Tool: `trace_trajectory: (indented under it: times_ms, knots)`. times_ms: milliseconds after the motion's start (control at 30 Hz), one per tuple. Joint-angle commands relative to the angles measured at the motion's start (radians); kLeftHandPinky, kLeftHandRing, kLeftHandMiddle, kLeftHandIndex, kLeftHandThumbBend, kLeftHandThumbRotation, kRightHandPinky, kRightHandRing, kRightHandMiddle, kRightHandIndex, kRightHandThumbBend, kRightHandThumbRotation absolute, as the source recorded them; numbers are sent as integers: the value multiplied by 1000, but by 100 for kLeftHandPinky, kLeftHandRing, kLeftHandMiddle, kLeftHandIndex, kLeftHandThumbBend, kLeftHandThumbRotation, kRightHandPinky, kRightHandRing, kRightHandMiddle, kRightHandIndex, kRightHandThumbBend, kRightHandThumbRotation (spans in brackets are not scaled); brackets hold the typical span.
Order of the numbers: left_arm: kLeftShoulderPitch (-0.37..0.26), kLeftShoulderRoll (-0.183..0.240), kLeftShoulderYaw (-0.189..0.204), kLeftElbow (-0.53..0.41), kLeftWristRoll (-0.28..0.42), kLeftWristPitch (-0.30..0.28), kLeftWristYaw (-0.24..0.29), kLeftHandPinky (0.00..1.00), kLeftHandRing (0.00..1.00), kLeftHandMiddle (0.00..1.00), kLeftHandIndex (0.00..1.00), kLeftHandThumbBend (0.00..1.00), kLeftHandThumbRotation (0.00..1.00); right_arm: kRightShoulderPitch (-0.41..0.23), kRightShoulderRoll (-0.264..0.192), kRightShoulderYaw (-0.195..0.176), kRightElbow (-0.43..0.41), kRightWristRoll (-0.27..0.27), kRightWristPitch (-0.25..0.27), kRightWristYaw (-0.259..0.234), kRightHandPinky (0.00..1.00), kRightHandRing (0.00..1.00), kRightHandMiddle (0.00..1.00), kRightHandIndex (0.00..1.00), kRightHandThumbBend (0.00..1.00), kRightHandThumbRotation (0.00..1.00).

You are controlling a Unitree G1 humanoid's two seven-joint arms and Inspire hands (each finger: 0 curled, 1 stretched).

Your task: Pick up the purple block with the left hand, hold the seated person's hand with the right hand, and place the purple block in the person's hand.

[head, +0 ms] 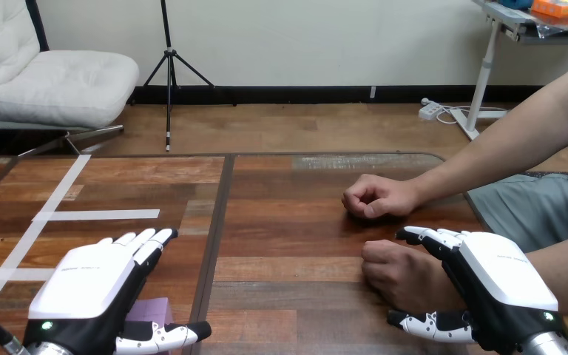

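The small purple block [150, 309] sits near the front edge of the brown wooden surface [288, 222], mostly hidden beneath the robot's left hand [92, 285], spread flat and wide above it, likely lining up a grasp; its long axis and heading cannot be judged. The right hand [499, 285] lies over the person's nearer fist [403, 277], probably to steady it; it is open and does not grip

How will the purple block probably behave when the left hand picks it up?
The purple block shows flat faces and straight edges, so it is probably stiff and should stay put rather than roll. It looks small beside the left hand, so it is likely light.
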Motion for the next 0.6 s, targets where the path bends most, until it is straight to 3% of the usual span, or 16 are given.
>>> trace_trajectory:
  times_ms: [0, 567]
  knots:
    - [-80, 9, -5, 23, -10, 0, -1, 89, 90, 93, 91, 89, 68, -73, -25, -13, 2, 10, -10, -11, 92, 88, 83, 83, 68, 27]
    - [-141, 10, -26, 120, -32, -6, -23, 84, 88, 92, 90, 91, 63, -69, -33, -11, -1, 15, -7, -13, 92, 88, 83, 83, 68, 29]
